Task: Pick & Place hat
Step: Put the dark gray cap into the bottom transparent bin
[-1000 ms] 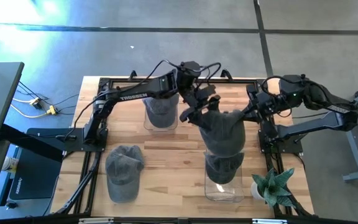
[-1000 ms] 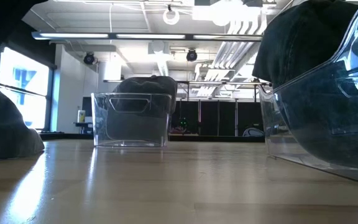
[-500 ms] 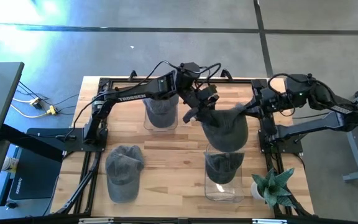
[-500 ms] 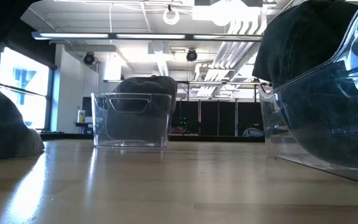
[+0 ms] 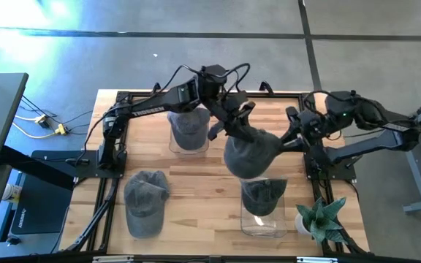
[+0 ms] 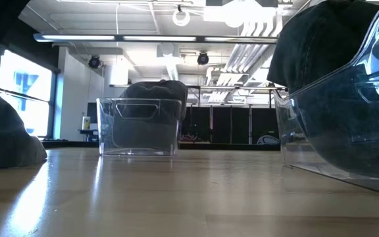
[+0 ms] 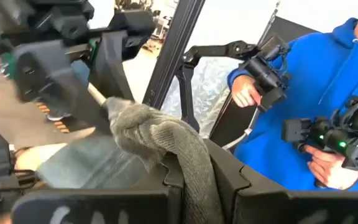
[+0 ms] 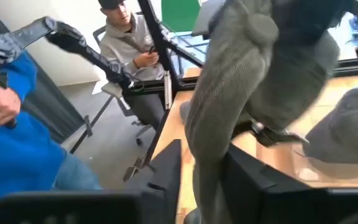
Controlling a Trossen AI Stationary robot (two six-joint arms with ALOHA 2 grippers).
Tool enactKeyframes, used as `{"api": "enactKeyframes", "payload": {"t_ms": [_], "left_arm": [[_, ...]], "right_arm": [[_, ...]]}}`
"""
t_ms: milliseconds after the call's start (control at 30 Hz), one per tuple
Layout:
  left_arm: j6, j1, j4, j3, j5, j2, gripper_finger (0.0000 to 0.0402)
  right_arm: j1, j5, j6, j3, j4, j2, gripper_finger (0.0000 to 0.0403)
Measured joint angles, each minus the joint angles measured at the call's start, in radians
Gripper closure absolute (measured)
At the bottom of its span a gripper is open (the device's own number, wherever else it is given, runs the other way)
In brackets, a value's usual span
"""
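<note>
Left gripper is pinched on hat fabric — hat held mid-air above table, betw. both arms. Hat judged soft, light, floppy; best gripped at bunched edge. Right gripper is seen part-spread, cloth betw. fingers.

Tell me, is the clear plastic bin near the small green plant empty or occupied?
Occupied. In the high view a grey cap lies inside the clear plastic bin beside the small green plant.
</note>
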Motion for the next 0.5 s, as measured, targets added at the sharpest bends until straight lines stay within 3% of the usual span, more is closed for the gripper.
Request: {"api": "enactKeyframes", "payload": {"t_ms": [267,367,500], "left_arm": [[0.003,0.001,0.0,0.002,-0.017,-0.001,0.0365],[0.026,0.001,-0.001,0.002,-0.033,-0.001,0.0365],[0.059,0.001,-0.024,0.002,-0.073,-0.001,0.0365]], "right_arm": [[-0.085,0.026,0.0,0.0,0.027,0.026,0.0167],[-0.112,-0.053,0.017,0.0,0.065,0.064,0.014],[-0.124,-0.202,0.053,0.0,0.167,0.112,0.0137]]}}
